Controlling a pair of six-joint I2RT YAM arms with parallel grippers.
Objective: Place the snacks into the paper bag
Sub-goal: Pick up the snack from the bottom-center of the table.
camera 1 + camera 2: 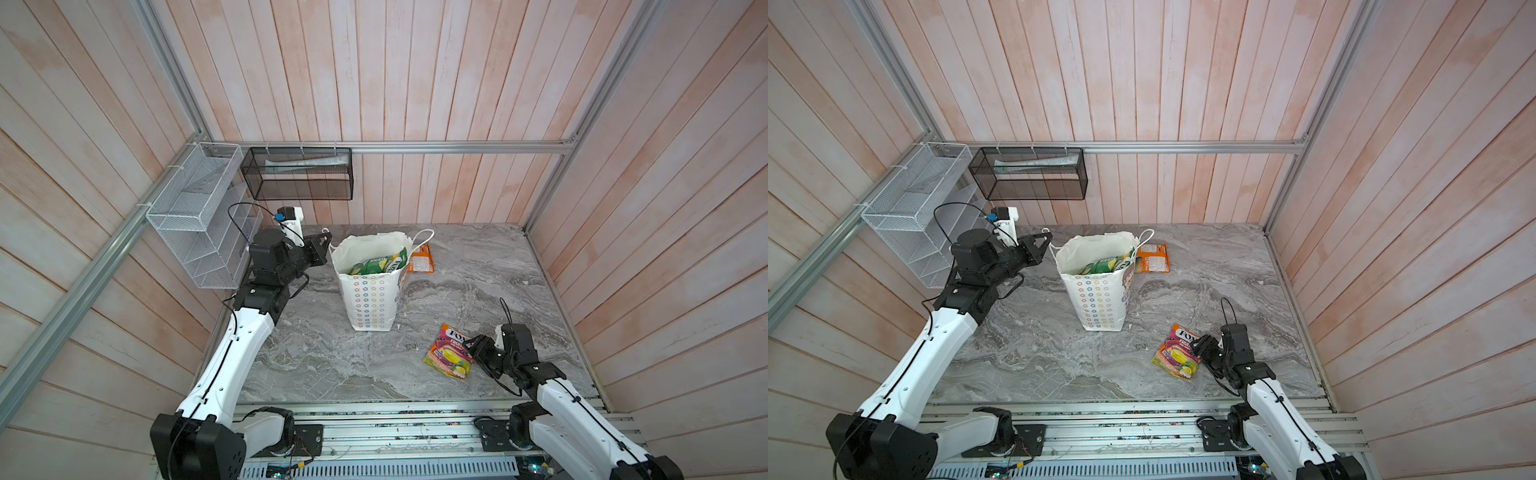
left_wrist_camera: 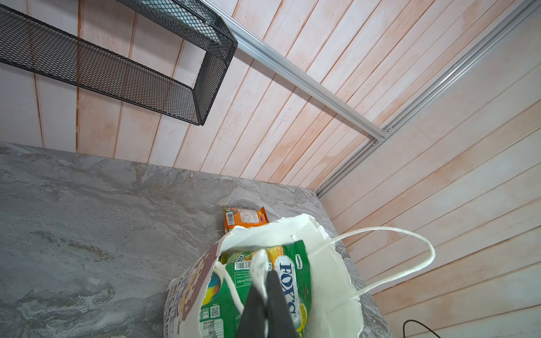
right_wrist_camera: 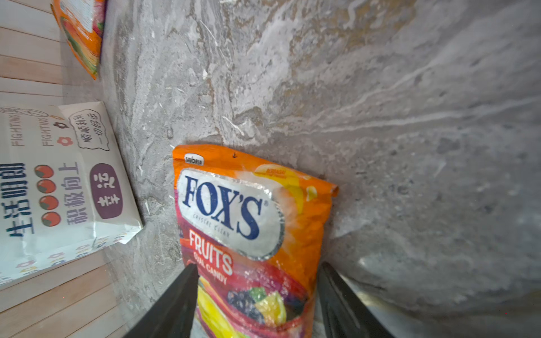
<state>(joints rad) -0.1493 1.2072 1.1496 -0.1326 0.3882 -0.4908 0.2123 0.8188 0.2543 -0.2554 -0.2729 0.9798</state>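
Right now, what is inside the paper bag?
Green FOX'S pouches stand inside the paper bag, reaching up to its rim; at least two show. Anything underneath them is covered by those pouches and the bag's walls, so the full count cannot be seen.

The left end effector (image 1: pixel 327 237) raised, pinched closed; right end effector (image 1: pixel 471 344) low, jaws spread

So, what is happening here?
Candy pouches are being packed into the paper bag. The left gripper is shut at the bag's rim, seemingly holding it. The right gripper is open, its jaws on either side of the FOX'S fruit pouch on the table. Green pouches are inside; an orange pouch lies behind the bag.
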